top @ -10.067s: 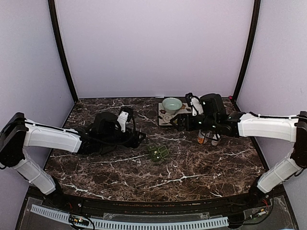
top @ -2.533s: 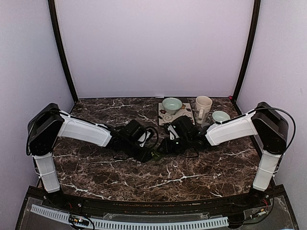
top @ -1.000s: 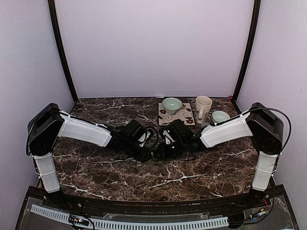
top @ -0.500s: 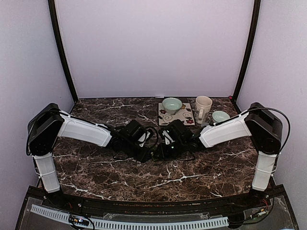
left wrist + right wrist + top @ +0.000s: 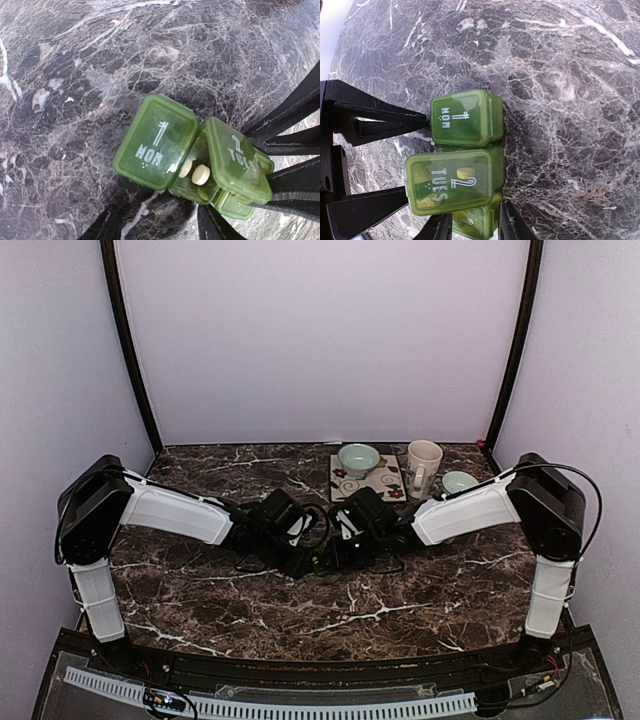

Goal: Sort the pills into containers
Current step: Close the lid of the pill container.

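Observation:
The containers (image 5: 165, 145) are a green strip of joined compartments; the lids read MON and TUES (image 5: 451, 181). Two pale round pills (image 5: 200, 174) lie in an uncovered compartment under the raised TUES lid. One pill (image 5: 465, 173) shows through the TUES lid. My right gripper (image 5: 474, 214) has its fingers against both sides of the end compartment (image 5: 472, 222). My left gripper (image 5: 160, 210) stands open at the strip's long side, its black fingers (image 5: 380, 120) touching the MON end and passing under the TUES lid. From above, both grippers (image 5: 320, 558) meet mid-table and hide the strip.
A pale green bowl (image 5: 358, 457) sits on a patterned mat (image 5: 366, 485) at the back. To its right stand a cream mug (image 5: 423, 466) and a small pale green bowl (image 5: 460, 482). The dark marble table (image 5: 200, 600) is walled on three sides.
The right arm has moved well down and left, to the strip, and its jaws have narrowed a lot. The left arm has also come down, and its jaws have narrowed.

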Tool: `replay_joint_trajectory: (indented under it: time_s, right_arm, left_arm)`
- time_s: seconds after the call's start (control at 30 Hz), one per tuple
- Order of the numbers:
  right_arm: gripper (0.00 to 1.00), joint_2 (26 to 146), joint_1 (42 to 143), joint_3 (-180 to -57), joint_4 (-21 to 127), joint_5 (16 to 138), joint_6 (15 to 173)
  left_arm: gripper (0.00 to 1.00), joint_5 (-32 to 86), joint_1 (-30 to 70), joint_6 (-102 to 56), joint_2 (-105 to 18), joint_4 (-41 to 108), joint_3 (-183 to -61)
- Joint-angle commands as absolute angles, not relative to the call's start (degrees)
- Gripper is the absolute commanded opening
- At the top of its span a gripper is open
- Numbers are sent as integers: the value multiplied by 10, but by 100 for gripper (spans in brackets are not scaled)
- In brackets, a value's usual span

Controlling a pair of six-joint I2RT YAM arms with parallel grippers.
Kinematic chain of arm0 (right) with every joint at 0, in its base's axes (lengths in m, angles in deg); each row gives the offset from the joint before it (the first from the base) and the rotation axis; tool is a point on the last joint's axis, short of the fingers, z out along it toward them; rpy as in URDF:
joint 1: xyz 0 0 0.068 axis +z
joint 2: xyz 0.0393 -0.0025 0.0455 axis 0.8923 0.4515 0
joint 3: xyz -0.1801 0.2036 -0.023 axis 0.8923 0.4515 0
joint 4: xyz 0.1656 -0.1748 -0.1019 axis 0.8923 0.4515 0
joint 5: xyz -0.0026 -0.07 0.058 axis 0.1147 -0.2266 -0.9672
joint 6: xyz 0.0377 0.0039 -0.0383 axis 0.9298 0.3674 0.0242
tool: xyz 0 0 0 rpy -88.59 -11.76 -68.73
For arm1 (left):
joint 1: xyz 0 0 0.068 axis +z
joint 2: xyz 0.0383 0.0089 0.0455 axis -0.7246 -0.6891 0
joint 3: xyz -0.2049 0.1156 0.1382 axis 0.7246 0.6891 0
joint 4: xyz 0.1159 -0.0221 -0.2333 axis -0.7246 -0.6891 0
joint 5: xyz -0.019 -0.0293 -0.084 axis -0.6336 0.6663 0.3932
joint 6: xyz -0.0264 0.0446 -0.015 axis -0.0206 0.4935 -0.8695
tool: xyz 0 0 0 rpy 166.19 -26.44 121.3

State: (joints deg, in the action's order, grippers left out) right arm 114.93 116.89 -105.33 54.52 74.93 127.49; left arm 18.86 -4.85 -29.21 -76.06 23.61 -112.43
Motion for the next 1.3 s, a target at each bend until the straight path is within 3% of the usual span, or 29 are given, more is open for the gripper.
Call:
replay_joint_trajectory:
  time_s: [0.0, 0.1, 0.37, 0.87, 1.27]
  right_arm:
    - [30, 1189, 1178, -1047, 581, 725, 1265]
    - [34, 1174, 1178, -1036, 551, 711, 1273]
    - [57, 1138, 1178, -1032, 547, 716, 1268]
    - [59, 1084, 1178, -987, 524, 736, 1293]
    - [52, 1048, 1154, -962, 490, 734, 1332]
  left_arm:
    - [54, 187, -48, -291, -773, 215, -1131]
    - [54, 185, -48, -290, -773, 214, -1131]
    - [54, 180, -48, -293, -763, 216, -1123]
    - [54, 160, -43, -294, -737, 221, -1110]
    - [54, 159, -29, -291, -724, 229, -1099]
